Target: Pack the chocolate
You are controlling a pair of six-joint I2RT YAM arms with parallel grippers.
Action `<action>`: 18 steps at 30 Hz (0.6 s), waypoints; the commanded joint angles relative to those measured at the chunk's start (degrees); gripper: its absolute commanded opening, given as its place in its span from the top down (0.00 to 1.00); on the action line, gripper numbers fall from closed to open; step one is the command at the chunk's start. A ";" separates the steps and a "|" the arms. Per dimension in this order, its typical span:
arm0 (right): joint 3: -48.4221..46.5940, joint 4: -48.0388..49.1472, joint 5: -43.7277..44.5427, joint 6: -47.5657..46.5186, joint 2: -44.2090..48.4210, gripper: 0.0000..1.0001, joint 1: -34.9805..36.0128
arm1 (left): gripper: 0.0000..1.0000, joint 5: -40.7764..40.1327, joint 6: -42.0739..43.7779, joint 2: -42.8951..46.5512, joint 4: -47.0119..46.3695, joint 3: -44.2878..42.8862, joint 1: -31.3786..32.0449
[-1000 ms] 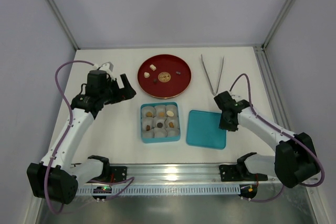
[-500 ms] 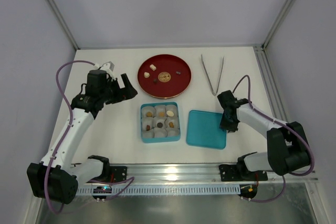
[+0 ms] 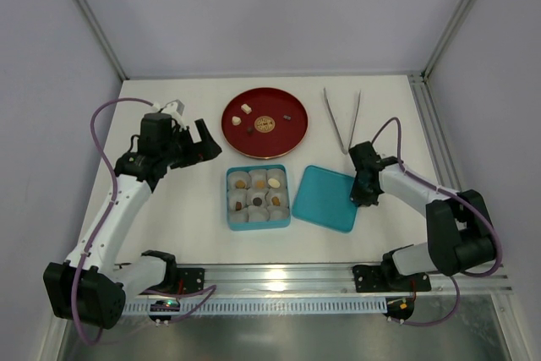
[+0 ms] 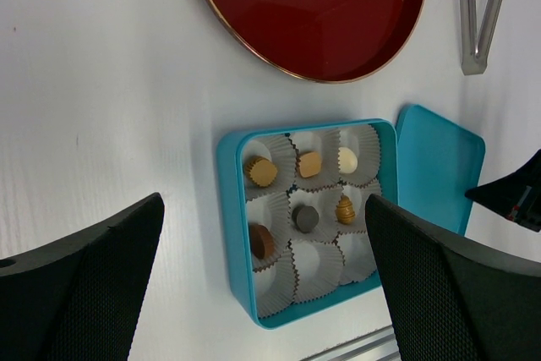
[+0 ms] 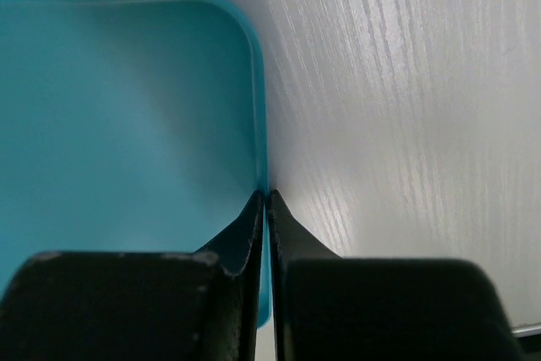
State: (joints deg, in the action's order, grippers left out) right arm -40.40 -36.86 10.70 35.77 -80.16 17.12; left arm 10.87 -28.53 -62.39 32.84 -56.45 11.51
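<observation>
The chocolate is split between two places. Several pieces sit in paper cups in the teal box, where they show as tan, cream and dark pieces. Several more pieces lie on the red plate. My left gripper hangs open left of the plate; in its wrist view the left gripper has the box below its spread fingers. My right gripper is shut on the right rim of the teal lid. In the right wrist view the right gripper pinches the lid edge.
Metal tweezers lie on the white table right of the plate, beyond the right gripper. The lid lies just right of the box, tilted. A metal rail runs along the near edge between the arm bases.
My right gripper has shut on the lid's right rim. The lid has tipped and shifted slightly toward the box. The left arm has barely moved.
</observation>
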 commanded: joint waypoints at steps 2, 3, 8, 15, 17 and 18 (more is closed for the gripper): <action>1.12 3.29 0.02 -1.05 -3.42 0.96 0.01 | 0.00 1.87 -0.47 0.51 -2.08 0.02 -0.17; 0.59 3.03 0.11 -1.23 -3.08 0.96 0.01 | 0.00 1.96 -0.56 0.25 -2.25 0.11 -0.26; -1.52 0.83 0.29 -2.72 -0.79 0.96 0.01 | 0.00 2.84 -1.17 -0.36 -2.17 -0.15 -0.17; -5.91 -3.56 1.08 -4.57 2.82 0.96 0.01 | 0.00 6.17 -2.31 -1.85 -1.90 -1.65 0.01; -6.53 -3.83 0.55 -5.36 3.17 0.96 0.01 | 0.00 8.27 -3.54 -2.91 -2.08 -2.18 0.09; -6.53 -3.74 0.20 -5.53 3.52 0.96 0.01 | 0.00 8.81 -3.98 -3.26 -2.34 -2.26 0.62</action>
State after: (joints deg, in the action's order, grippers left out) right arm -44.29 -39.70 10.74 31.83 -78.89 17.12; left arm 15.42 -30.74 -64.75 32.77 -56.60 11.55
